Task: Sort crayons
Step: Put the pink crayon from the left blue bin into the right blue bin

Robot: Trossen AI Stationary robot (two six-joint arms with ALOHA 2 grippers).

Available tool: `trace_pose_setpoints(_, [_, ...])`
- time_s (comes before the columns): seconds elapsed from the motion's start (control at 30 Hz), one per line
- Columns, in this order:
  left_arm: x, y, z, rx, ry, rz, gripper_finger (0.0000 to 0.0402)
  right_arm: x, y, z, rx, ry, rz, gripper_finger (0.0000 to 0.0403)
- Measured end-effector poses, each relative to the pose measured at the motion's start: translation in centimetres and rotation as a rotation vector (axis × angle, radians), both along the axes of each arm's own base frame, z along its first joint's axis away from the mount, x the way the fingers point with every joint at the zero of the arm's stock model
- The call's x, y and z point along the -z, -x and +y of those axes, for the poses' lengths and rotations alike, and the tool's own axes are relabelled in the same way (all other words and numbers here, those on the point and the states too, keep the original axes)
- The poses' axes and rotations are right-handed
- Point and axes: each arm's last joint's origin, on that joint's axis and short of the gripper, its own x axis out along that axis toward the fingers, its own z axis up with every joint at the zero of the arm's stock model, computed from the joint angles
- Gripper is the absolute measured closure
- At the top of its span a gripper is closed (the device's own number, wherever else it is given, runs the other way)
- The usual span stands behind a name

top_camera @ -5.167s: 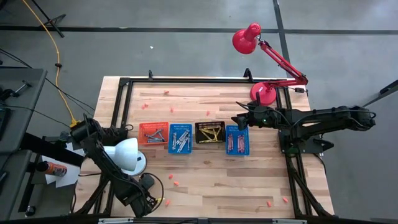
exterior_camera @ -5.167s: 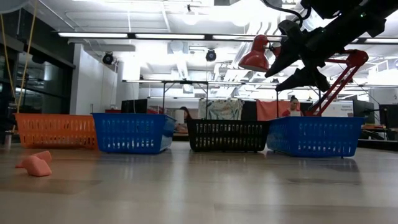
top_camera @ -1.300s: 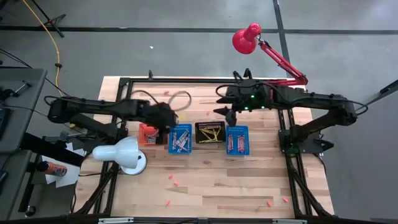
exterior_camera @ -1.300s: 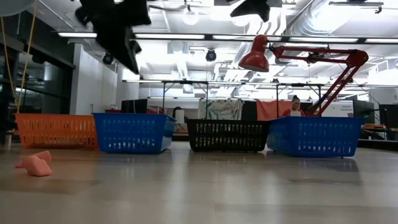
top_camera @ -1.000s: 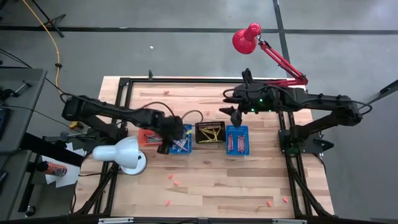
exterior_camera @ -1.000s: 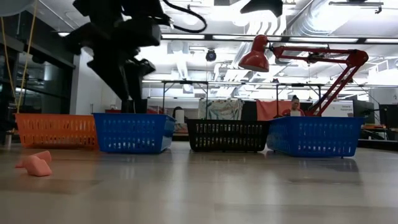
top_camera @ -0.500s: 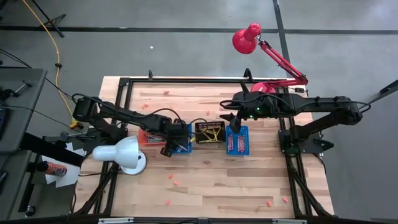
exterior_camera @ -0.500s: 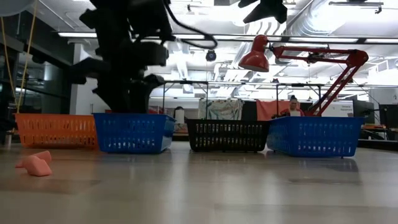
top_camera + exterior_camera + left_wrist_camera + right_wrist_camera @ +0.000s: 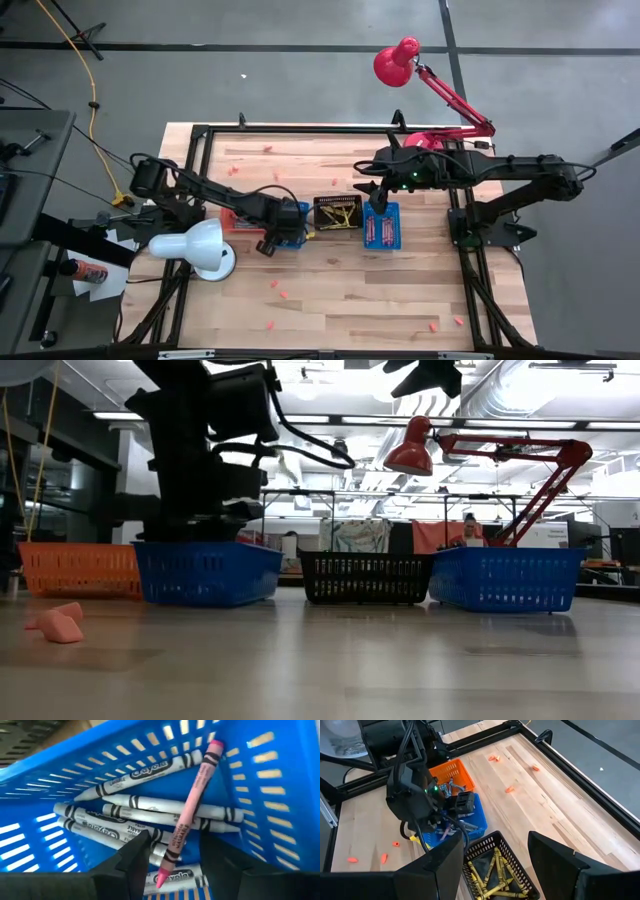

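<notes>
Pink among grey crayons (image 9: 150, 815), one crayon (image 9: 187, 815) lies slantwise in the blue basket (image 9: 290, 222), its lower end between the left gripper (image 9: 172, 851)'s jaws, which stand apart around it. The right gripper (image 9: 495, 855), jaws wide apart, hangs high behind the black basket (image 9: 497, 865).

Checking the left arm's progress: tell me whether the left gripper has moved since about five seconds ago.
Yes. In the high view the left gripper has swung from the table's near-left corner to the blue basket beside the orange one, where it reaches among the crayons.
</notes>
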Motion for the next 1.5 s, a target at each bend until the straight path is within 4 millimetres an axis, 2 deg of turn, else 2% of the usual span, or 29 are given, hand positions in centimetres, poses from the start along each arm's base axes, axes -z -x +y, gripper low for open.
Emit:
trace_pose_setpoints(0.17, [0.1,0.0,0.1,-0.007,-0.044,0.0,0.0278,0.0,0.0,0.0,-0.002,0.003,0.001,0.0188])
trace_pose_setpoints(0.4, [0.0,0.0,0.1,-0.013,-0.05,-0.003,0.0387,0.0,0.0,0.0,-0.002,0.003,0.0,0.0188])
trace_pose_setpoints(0.7, [-2.1,0.8,0.7,-0.062,-0.024,-0.04,0.0397,0.0,0.0,-0.1,0.012,0.016,-0.002,0.0188])
trace_pose_setpoints(0.83, [-4.5,1.9,1.5,-0.117,0.013,-0.089,0.0398,-0.1,0.0,-0.1,0.018,0.021,-0.005,0.0188])
trace_pose_setpoints(1.0, [-9.0,4.2,2.8,-0.293,0.084,-0.248,0.04,-0.1,-0.1,-0.1,0.006,0.038,-0.005,0.0188])
trace_pose_setpoints(1.17, [-14.1,6.6,3.9,-0.519,0.223,-0.565,0.0401,-0.3,-0.2,-0.1,-0.006,0.058,-0.028,0.0188])
trace_pose_setpoints(1.33, [-18.7,7.8,4.2,-0.601,0.377,-0.952,0.0401,-1.2,-0.7,0.0,-0.048,0.07,-0.124,0.0188])
trace_pose_setpoints(1.5, [-21.1,7.5,4.3,-0.605,0.433,-1.194,0.0401,-2.4,-2.0,0.1,-0.09,0.059,-0.296,0.0188])
